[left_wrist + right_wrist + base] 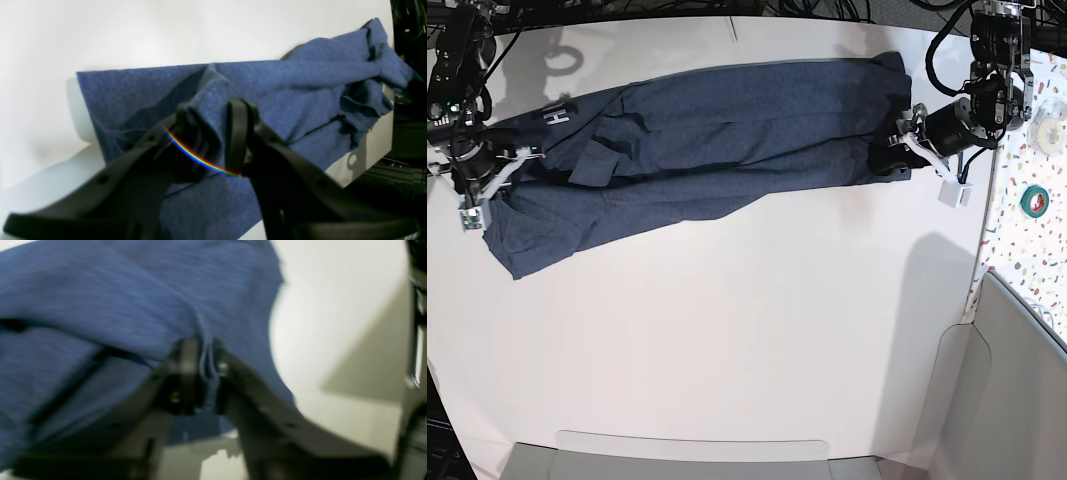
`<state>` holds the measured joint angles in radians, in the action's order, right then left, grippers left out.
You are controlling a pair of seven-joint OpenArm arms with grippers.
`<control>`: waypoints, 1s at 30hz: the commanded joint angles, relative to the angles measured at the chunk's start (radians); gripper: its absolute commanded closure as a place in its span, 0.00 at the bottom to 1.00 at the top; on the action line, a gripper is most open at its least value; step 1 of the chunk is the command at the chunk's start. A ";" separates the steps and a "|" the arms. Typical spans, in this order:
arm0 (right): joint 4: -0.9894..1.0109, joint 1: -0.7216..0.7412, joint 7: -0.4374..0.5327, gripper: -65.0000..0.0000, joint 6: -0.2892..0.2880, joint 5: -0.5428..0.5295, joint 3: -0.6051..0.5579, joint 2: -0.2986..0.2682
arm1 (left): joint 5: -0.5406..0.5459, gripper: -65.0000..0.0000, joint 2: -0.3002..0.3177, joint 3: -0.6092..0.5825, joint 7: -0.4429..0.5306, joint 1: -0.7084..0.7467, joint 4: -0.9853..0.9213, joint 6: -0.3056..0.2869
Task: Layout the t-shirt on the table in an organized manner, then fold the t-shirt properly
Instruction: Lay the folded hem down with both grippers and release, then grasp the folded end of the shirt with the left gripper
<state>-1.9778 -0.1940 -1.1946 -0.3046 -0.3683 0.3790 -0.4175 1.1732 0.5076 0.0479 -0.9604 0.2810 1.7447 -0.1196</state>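
The dark blue t-shirt [727,140] lies stretched in a long band across the far half of the white table [727,330], with white lettering [557,117] showing near its left end. At the band's right end my left gripper [895,152] stands open. In the left wrist view a loose fold of the t-shirt [300,83] sits between the left gripper's [208,126] parted fingers. My right gripper [489,195] is at the band's left end. In the blurred right wrist view a hem of the t-shirt [116,300] is pinched in the narrow gap of the right gripper [206,370].
A speckled surface [1032,250] runs along the right side, carrying a green tape roll [1033,200] and a white roll [1049,130]. A grey panel [1017,390] stands at the lower right and a grey tray edge [697,455] lies along the front. Cables hang at the back.
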 commanded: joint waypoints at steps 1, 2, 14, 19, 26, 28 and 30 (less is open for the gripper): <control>-0.033 -0.002 0.011 0.73 0.000 -0.002 0.028 -0.016 | 0.017 0.76 0.015 0.011 0.013 -0.002 0.018 -0.004; -0.042 -0.008 0.009 0.69 0.000 -0.004 0.038 -0.016 | 0.017 0.76 0.015 0.011 0.005 -0.002 0.018 -0.004; -0.048 -0.034 0.012 0.62 -0.005 -0.008 0.047 -0.016 | 0.018 0.67 0.015 0.154 -0.145 -0.002 0.018 -0.004; -0.048 -0.028 0.014 0.62 -0.005 -0.008 0.047 -0.016 | 0.017 0.63 0.015 0.257 -0.211 0.002 0.011 -0.004; -0.048 -0.026 0.015 0.62 -0.005 -0.010 0.047 0.002 | 0.023 0.58 -0.014 0.359 -0.228 0.068 -0.015 -0.005; -0.048 -0.025 0.015 0.62 -0.005 -0.010 0.047 0.006 | 0.023 0.55 -0.030 0.364 -0.228 0.071 -0.055 -0.009; -0.048 -0.025 0.015 0.62 -0.005 -0.010 0.047 0.006 | 0.024 0.53 -0.045 0.364 -0.228 0.090 -0.087 -0.010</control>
<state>-2.0083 -0.2268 -1.1961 -0.3073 -0.3782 0.4171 -0.3954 1.1809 0.4454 0.4030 -1.1988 0.3630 1.6451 -0.1276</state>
